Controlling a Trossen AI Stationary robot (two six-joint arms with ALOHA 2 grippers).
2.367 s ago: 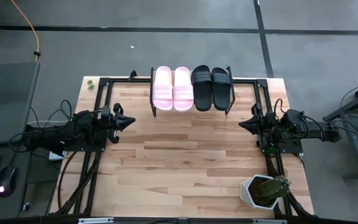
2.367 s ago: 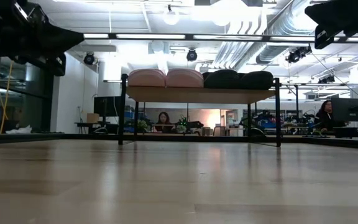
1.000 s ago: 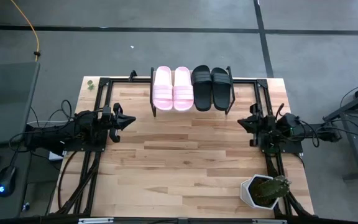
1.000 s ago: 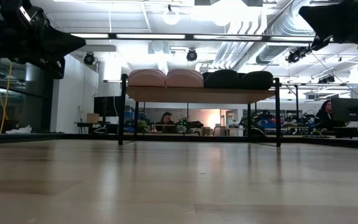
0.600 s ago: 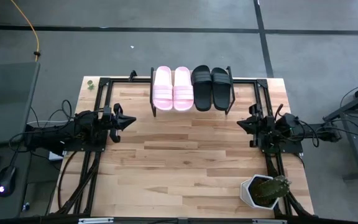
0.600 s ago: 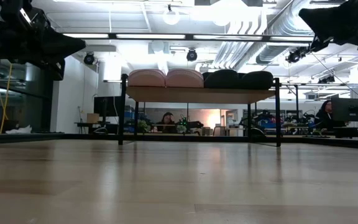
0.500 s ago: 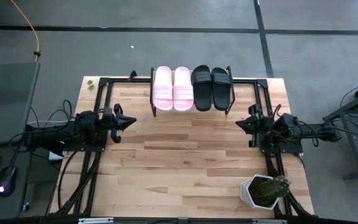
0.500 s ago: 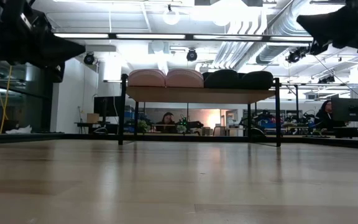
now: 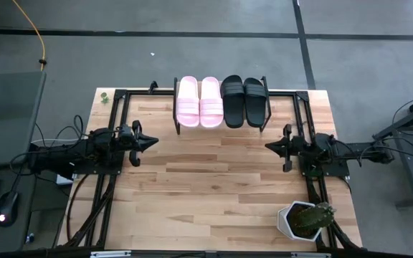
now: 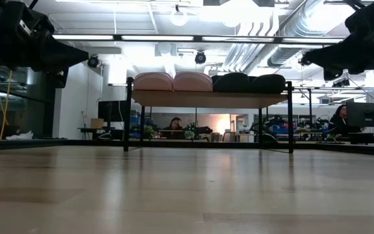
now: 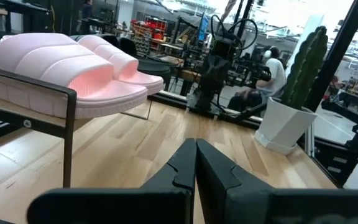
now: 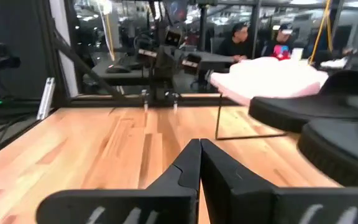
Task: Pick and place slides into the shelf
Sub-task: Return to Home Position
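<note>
Four slides point(image 9: 210, 102) unmoved; right tool point(image 9: 267, 147) farther inward.

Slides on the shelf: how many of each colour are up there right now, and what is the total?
pink slides: 2
black slides: 2
Total: 4, all on the shelf; none on the table.

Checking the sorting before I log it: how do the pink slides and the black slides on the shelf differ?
The pink slides are pale; the black slides are matte dark. The pink slides take the half of the shelf nearer the left arm, the black slides the half nearer the right arm. Both pairs lie side by side on top, unheld.
</note>
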